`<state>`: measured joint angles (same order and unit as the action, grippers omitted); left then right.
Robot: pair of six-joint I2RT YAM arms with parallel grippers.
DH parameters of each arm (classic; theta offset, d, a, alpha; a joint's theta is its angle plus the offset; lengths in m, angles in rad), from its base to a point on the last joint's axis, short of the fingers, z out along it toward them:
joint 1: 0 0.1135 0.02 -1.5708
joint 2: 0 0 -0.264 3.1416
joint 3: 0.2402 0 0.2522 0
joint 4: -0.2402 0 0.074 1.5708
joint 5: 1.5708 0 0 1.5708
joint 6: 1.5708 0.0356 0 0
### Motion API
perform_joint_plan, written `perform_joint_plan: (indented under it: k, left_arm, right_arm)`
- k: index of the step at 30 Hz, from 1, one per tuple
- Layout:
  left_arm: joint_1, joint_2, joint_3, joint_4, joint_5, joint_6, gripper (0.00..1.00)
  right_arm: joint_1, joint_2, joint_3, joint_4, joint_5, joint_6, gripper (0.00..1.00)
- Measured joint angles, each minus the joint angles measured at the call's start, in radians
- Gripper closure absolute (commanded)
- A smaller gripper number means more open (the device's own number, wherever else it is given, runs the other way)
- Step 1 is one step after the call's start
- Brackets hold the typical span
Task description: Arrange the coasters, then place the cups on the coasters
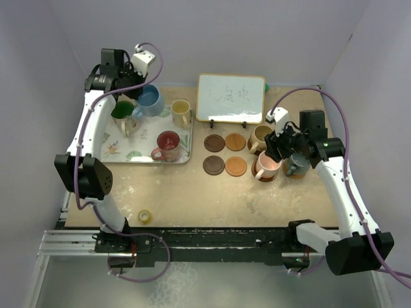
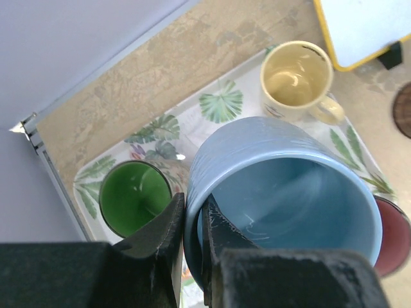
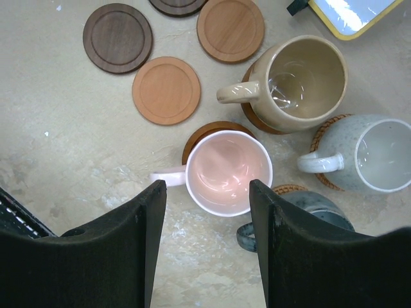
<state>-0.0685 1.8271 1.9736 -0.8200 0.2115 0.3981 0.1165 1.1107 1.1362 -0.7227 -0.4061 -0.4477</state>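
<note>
My left gripper [image 2: 192, 212] is shut on the rim of the light blue cup [image 2: 289, 192], one finger inside and one outside, over the leaf-patterned tray [image 2: 218, 106]. Beside it on the tray are the green-lined cup [image 2: 133, 196], the yellow cup [image 2: 297, 77] and the red cup [image 1: 168, 144]. My right gripper [image 3: 207, 186] hangs open above the pink cup [image 3: 228, 170], which rests on a brown coaster [image 3: 205, 131]. The tan cup [image 3: 305, 80], a pale speckled cup [image 3: 379, 154] and a dark grey cup [image 3: 314, 215] each stand on a coaster. Several bare wooden coasters [image 3: 166, 90] lie to the left.
A small whiteboard [image 1: 230, 97] stands at the back, behind the coasters. A yellow tape roll [image 1: 145, 216] lies near the table's front edge on the left. Walls close in the table on the left, back and right.
</note>
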Motion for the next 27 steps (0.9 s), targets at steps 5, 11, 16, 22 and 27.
perform_joint_plan:
  k: [5, 11, 16, 22, 27]
  left_arm:
    - [-0.041, -0.154, -0.162, 0.032, -0.003, -0.045, 0.97]
    - [-0.145, -0.357, -0.377, 0.053, -0.018, -0.113, 0.97]
    - [-0.248, -0.464, -0.515, 0.073, -0.016, -0.187, 0.97]
    - [-0.391, -0.507, -0.678, 0.117, -0.085, -0.24, 0.97]
    - [-0.509, -0.507, -0.803, 0.177, -0.111, -0.261, 0.97]
  right_arm:
    - [0.0, -0.001, 0.0, 0.01, -0.005, 0.008, 0.43]
    - [0.0, -0.001, 0.0, 0.026, -0.004, 0.012, 0.43]
    - [0.0, -0.001, -0.003, 0.029, -0.004, 0.013, 0.43]
    - [0.0, -0.001, -0.015, 0.033, 0.0, 0.018, 0.42]
    - [0.0, -0.001, -0.017, 0.034, 0.003, 0.018, 0.42]
